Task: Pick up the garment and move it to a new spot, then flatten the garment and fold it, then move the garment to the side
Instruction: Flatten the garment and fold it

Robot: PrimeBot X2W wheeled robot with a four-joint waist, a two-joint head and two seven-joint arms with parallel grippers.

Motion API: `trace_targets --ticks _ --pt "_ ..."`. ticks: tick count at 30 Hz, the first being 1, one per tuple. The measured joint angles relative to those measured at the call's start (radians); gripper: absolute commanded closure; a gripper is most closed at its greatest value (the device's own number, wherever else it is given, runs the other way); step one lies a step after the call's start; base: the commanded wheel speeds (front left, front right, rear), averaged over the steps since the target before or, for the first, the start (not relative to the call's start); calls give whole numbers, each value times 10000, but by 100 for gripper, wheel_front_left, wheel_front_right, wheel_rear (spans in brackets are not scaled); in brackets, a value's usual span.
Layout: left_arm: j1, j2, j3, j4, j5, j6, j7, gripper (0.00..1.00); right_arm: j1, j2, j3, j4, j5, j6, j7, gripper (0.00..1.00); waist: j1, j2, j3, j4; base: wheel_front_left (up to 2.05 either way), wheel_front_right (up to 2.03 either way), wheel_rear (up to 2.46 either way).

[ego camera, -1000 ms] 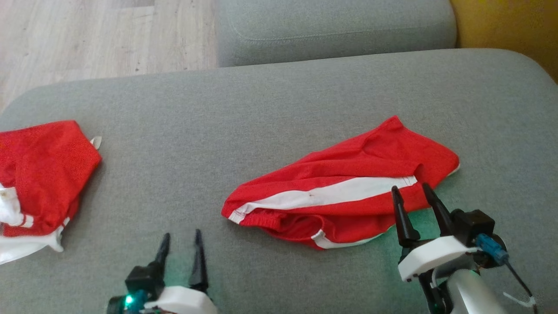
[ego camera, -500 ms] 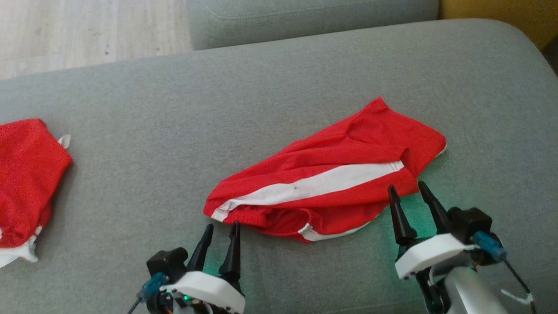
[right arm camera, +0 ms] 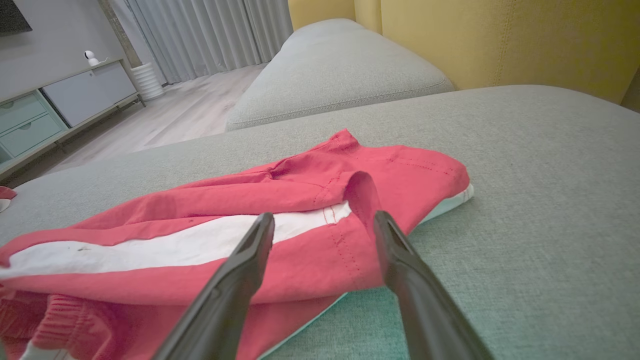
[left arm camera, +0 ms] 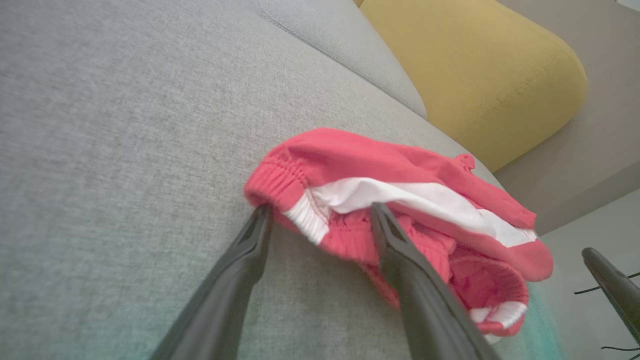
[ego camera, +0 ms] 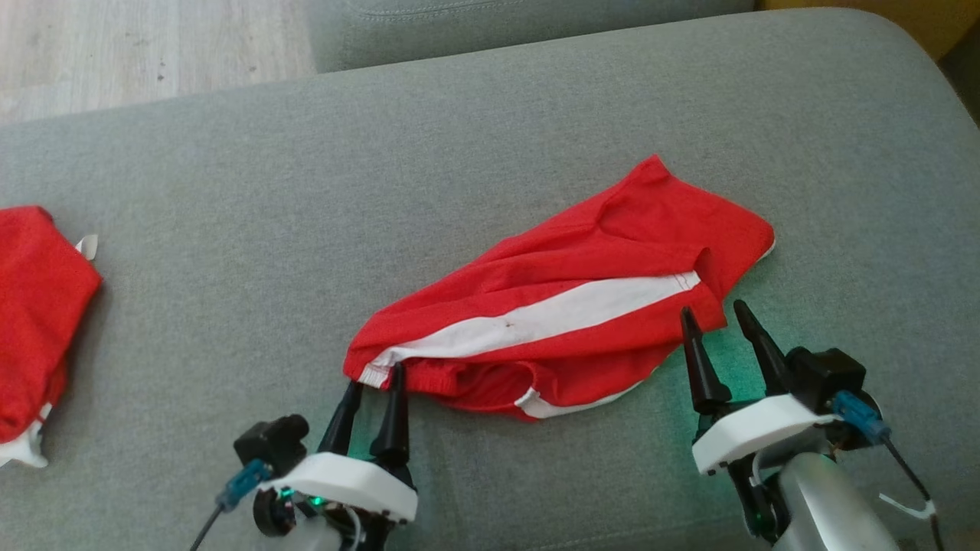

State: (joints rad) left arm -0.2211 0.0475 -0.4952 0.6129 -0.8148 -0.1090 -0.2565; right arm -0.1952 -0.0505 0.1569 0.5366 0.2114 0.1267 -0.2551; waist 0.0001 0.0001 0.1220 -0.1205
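The garment, red shorts with a white side stripe, lies crumpled on the grey sofa seat, its waistband to the left. My left gripper is open, with its fingertips at the elastic waistband corner. In the left wrist view the left gripper straddles that corner of the garment without pinching it. My right gripper is open at the near edge of the leg hem. In the right wrist view the right gripper hovers over the stripe's end on the garment.
Another red and white garment lies at the seat's left edge. A second grey cushion and wooden floor lie beyond. A yellow cushion stands at the right. A low cabinet is far off.
The head camera has shifted, sliding the scene left and up. My left gripper has moved forward and right, up to the waistband corner. The right gripper stays by the leg hem.
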Motion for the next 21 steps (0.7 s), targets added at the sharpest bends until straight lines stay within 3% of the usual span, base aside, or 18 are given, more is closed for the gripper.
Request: trace_targets --ticks 10,11,12,13,14,15,21 --pt "-14 -2 196 -33 -113 -88 0 3 -2 0 81 -4 92 0 0 0 -2 0 51 -156 0 0 0" --pt "-17 -4 238 -35 -113 -148 0 10 -3 0 94 -2 94 0 0 0 -1 0 66 -179 0 0 0" --pt "-35 0 238 -27 -102 -146 0 44 -7 0 105 -2 104 0 0 0 -1 0 81 -200 0 0 0" --pt "-56 -2 253 -27 -65 -146 0 58 -19 0 142 -4 128 0 0 0 -1 0 100 -220 0 0 0" --pt "-76 -6 301 -27 -63 -146 0 66 -42 0 182 -10 138 0 0 0 -1 0 120 -239 0 0 0" --pt "-97 -6 362 -27 -63 -146 -2 100 -80 0 228 -8 138 0 0 0 -1 0 133 -252 0 0 0" --pt "-275 -10 451 -92 63 -155 0 100 -697 0 355 485 894 0 0 0 -1 0 245 -172 0 0 0"
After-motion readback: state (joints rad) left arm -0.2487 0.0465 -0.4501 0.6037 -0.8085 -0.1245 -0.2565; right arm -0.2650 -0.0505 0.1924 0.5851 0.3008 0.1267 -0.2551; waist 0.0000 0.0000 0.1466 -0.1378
